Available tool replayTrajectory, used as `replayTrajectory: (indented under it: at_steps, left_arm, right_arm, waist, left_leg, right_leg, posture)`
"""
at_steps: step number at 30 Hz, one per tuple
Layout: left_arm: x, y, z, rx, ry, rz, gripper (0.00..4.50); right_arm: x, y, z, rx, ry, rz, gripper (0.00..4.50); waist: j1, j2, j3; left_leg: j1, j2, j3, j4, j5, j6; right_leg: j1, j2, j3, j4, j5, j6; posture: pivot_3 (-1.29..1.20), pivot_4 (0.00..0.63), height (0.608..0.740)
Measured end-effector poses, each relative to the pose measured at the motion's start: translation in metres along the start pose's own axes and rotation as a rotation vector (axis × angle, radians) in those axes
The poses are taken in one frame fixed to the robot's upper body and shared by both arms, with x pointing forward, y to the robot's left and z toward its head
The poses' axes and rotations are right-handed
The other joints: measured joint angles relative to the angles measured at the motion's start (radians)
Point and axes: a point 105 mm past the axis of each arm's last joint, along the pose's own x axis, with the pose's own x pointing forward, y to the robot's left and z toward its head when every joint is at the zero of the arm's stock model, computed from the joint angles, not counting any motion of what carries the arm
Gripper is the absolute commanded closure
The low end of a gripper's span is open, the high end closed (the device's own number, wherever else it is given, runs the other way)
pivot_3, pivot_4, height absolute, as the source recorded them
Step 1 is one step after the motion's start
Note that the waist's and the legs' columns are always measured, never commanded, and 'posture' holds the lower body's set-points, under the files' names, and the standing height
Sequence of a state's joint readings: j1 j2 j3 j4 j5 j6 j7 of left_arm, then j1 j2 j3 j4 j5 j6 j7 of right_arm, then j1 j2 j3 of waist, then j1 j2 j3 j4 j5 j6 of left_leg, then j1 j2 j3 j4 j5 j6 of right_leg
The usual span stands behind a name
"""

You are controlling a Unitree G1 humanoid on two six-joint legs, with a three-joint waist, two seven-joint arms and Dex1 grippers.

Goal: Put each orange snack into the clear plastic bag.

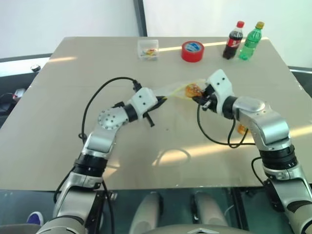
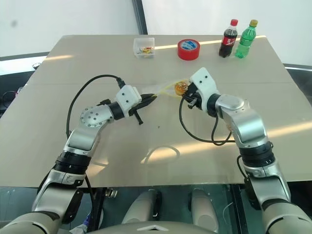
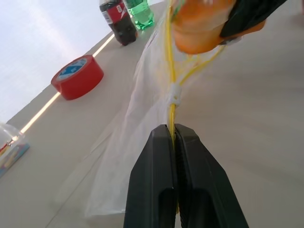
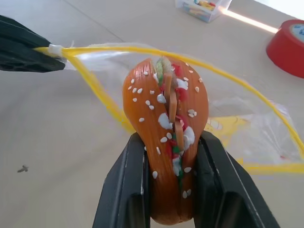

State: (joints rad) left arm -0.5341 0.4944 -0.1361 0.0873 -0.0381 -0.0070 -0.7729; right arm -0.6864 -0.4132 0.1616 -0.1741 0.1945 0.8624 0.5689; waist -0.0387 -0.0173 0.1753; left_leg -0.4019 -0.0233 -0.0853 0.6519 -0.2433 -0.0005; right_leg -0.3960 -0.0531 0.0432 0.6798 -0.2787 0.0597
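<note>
Pinching yellow mouth strip of clear plastic bag (image 1: 176, 89) in closed left claw (image 1: 162, 100); right claw (image 4: 171, 190) clamped on orange snack (image 4: 167, 142) at bag mouth, mid-surface.

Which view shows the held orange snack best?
Right wrist view: the orange snack sits close up between the right gripper's fingers. Left wrist view catches its edge; both eye views show a small orange blob.

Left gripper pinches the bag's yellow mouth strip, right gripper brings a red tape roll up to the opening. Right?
Not quite. The right gripper holds an orange snack, not tape; the right wrist view shows it. The red tape roll sits on the table. The left gripper does pinch the clear plastic bag by its yellow strip.
</note>
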Motion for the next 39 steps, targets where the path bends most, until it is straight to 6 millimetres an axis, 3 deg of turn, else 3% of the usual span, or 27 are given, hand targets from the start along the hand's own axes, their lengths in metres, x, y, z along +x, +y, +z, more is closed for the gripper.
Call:
replayTrajectory:
  at_steps: [4,10,14,18,23,28,35,39]
  left_arm:
    - [0.000,-0.018,-0.002,0.035,-0.006,-0.069,4.50]
    - [-0.004,-0.024,-0.002,0.063,-0.018,-0.109,4.50]
    - [-0.006,-0.029,-0.001,0.053,-0.024,-0.133,4.50]
    - [-0.006,-0.027,-0.005,0.016,-0.002,-0.122,4.50]
    - [-0.004,-0.018,-0.008,-0.055,0.020,-0.060,4.50]
    - [-0.002,-0.009,-0.005,-0.101,0.008,-0.011,4.50]
    - [-0.001,-0.009,-0.006,-0.110,0.011,-0.009,4.50]
    - [0.001,-0.011,-0.009,-0.127,0.013,-0.012,4.50]
  right_arm:
    - [0.013,0.008,-0.009,0.024,0.026,0.023,3.51]
    - [0.030,0.016,-0.009,0.026,0.012,0.050,3.51]
    - [0.038,0.019,-0.010,0.048,-0.003,0.064,2.35]
    - [0.036,0.009,-0.010,0.046,-0.011,0.016,0.62]
    - [-0.001,-0.011,-0.001,0.052,-0.071,-0.065,0.62]
    - [-0.045,-0.012,-0.007,0.064,-0.073,-0.108,0.62]
    - [-0.096,-0.042,-0.035,0.209,-0.008,-0.499,0.62]
    - [-0.107,-0.036,-0.066,0.332,0.096,-0.673,0.62]
  waist:
    - [-0.002,0.000,0.000]
    - [-0.003,0.000,0.000]
    - [-0.002,0.000,0.000]
    - [-0.001,0.000,0.000]
    - [0.002,0.000,0.000]
    - [0.003,0.000,0.000]
    - [0.002,0.000,0.000]
    - [0.001,0.000,0.000]
  left_leg:
    - [0.000,0.000,0.000,0.000,0.000,0.000]
    - [0.000,0.000,0.000,0.000,0.000,0.000]
    - [0.000,0.000,0.000,0.000,0.000,0.000]
    - [0.000,0.000,0.000,0.000,0.000,0.000]
    - [-0.002,0.000,-0.001,0.000,0.000,0.000]
    - [-0.002,0.000,-0.002,0.000,0.000,0.000]
    - [-0.001,0.000,-0.001,0.000,0.000,0.000]
    - [-0.001,0.000,0.000,0.000,0.000,0.000]
  right_leg:
    - [0.000,0.000,0.000,0.000,0.000,0.000]
    - [-0.001,0.000,0.000,0.000,0.000,0.000]
    - [-0.001,0.000,0.000,0.000,0.000,0.000]
    - [-0.001,0.000,0.000,0.000,0.000,0.000]
    - [-0.001,0.000,-0.001,0.000,0.000,0.000]
    - [-0.001,0.000,-0.002,0.000,0.000,0.000]
    - [0.000,0.000,-0.001,0.001,0.000,0.000]
    - [0.000,0.000,0.000,0.001,0.000,0.000]
  posture:
    - [0.00,0.150,0.740]
    - [0.00,0.150,0.740]
    - [0.00,0.150,0.740]
    - [0.00,0.150,0.740]
    - [0.00,0.150,0.740]
    - [0.00,0.150,0.740]
    - [0.00,0.150,0.740]
    - [0.00,0.150,0.740]
